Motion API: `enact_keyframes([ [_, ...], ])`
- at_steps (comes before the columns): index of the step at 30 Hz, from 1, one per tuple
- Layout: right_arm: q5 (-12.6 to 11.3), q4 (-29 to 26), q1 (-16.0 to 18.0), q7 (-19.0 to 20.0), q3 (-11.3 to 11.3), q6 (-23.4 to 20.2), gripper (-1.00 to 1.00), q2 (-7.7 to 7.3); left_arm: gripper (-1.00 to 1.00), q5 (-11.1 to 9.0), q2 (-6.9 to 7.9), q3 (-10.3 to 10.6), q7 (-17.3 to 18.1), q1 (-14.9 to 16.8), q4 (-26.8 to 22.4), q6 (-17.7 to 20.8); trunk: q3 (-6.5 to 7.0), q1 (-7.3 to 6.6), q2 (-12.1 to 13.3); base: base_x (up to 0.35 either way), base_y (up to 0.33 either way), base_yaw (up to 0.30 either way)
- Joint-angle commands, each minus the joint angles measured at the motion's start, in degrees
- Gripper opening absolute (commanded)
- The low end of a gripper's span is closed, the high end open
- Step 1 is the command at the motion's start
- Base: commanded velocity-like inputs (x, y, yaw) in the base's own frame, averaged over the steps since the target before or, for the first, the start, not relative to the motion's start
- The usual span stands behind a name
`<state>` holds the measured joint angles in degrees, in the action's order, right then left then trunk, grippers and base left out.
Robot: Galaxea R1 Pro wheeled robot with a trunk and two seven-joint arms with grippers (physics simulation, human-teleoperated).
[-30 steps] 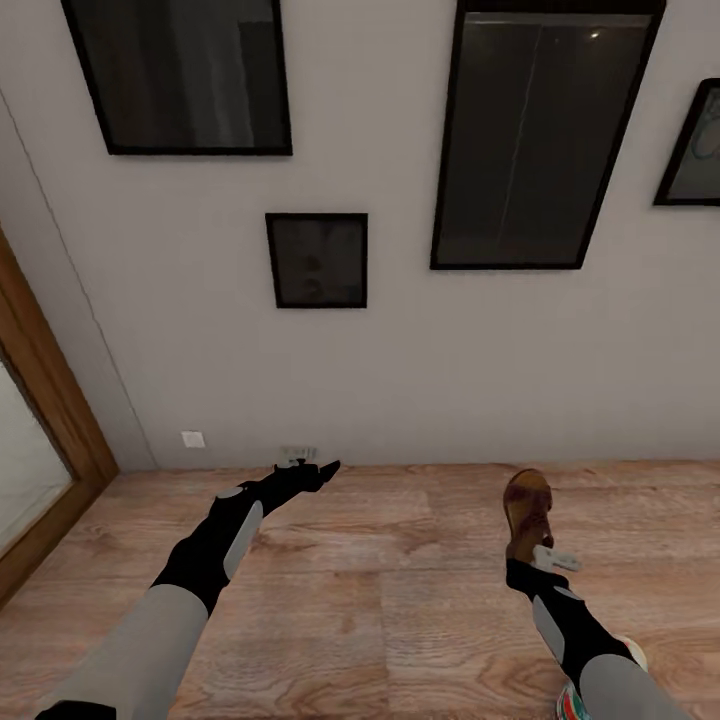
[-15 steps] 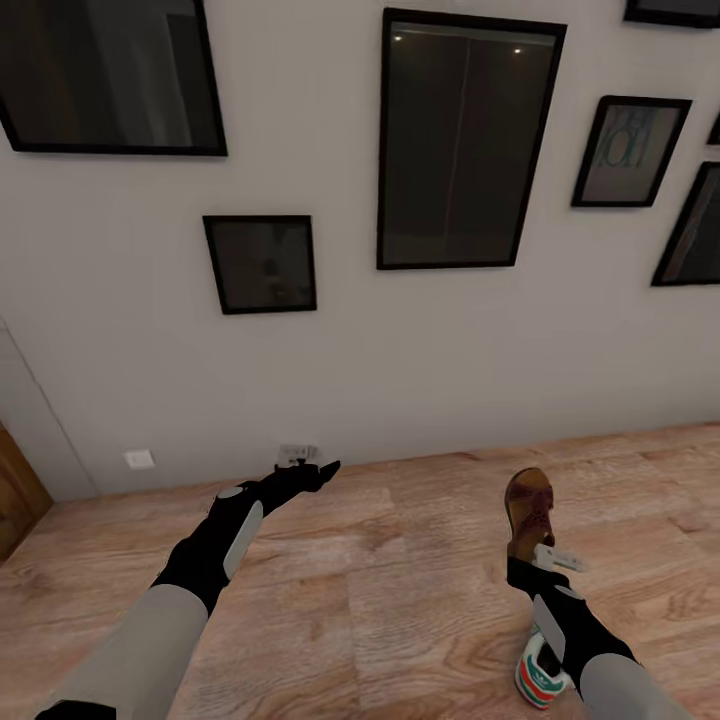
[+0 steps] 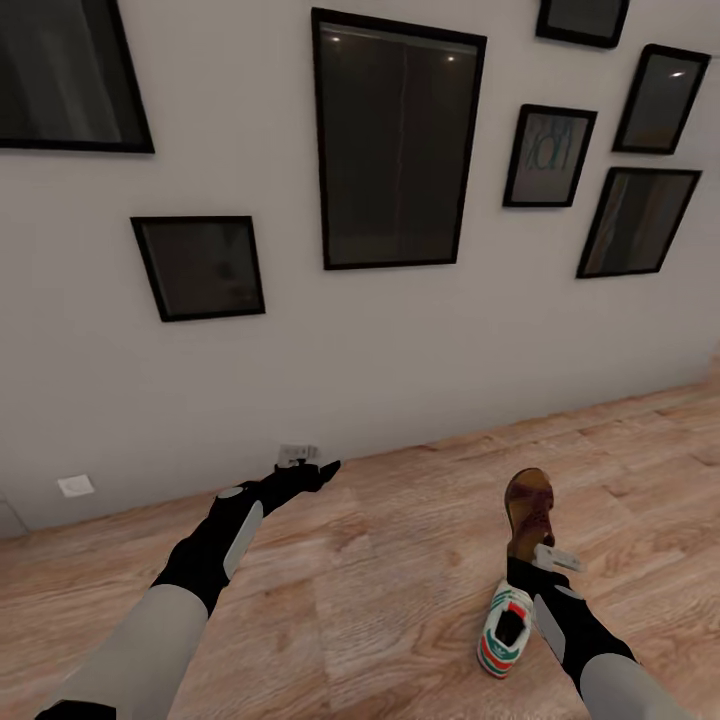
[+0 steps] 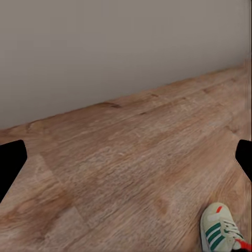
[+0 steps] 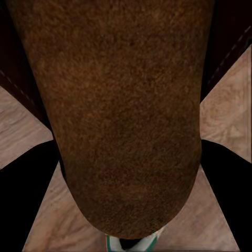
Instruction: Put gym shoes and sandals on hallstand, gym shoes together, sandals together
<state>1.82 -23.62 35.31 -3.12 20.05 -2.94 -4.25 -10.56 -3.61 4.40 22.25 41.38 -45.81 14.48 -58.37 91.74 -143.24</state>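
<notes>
Your right gripper (image 3: 532, 548) is clenched on one brown sandal (image 3: 528, 510), carrying it clear of the wooden floor (image 3: 380, 590) — in the right wrist view the sole (image 5: 123, 115) sits squarely between the jaws, so the hold looks centred. Your left gripper (image 3: 325, 468) is stretched out over the floor toward the wall (image 3: 400, 340) with nothing in it, and the left wrist view shows the two fingertips (image 4: 10, 165) well apart, so it is spread open.

One sneaker (image 3: 505, 628) stands on the floor just below your right forearm. That is the nearest hazard: drop or swing that arm and you could knock the shoe over or shove it away, making it harder to pick up.

The shoe rack is not ahead of you here — framed pictures (image 3: 395, 140) on a plain wall are. Turning to find it, the sandal sticks out past the gripper and could clip the wall or slip if you swing fast. It is held by one end, so a bump would likely twist it loose.
</notes>
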Motion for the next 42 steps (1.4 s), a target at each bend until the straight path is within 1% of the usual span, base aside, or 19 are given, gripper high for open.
enact_keyframes([
  [1,0.20,-0.11,0.03,-0.05,0.16,-0.33,-1.00,0.03,1.00,-0.60,0.01,0.00,0.05,0.01,-0.07,0.55,-0.05,-0.01,-0.02,0.000,0.000,-0.299],
  [30,0.20,-0.11,0.03,-0.03,0.16,-0.31,-1.00,0.03,1.00,-0.60,0.01,0.00,-0.01,0.01,-0.07,0.55,-0.05,-0.01,-0.02,-0.003,0.000,-0.299],
  [42,0.20,-0.11,0.03,-0.05,0.16,-0.32,-1.00,0.03,1.00,-0.60,0.01,0.00,0.01,0.01,-0.07,0.55,-0.05,-0.01,-0.02,-0.199,0.161,-0.299],
])
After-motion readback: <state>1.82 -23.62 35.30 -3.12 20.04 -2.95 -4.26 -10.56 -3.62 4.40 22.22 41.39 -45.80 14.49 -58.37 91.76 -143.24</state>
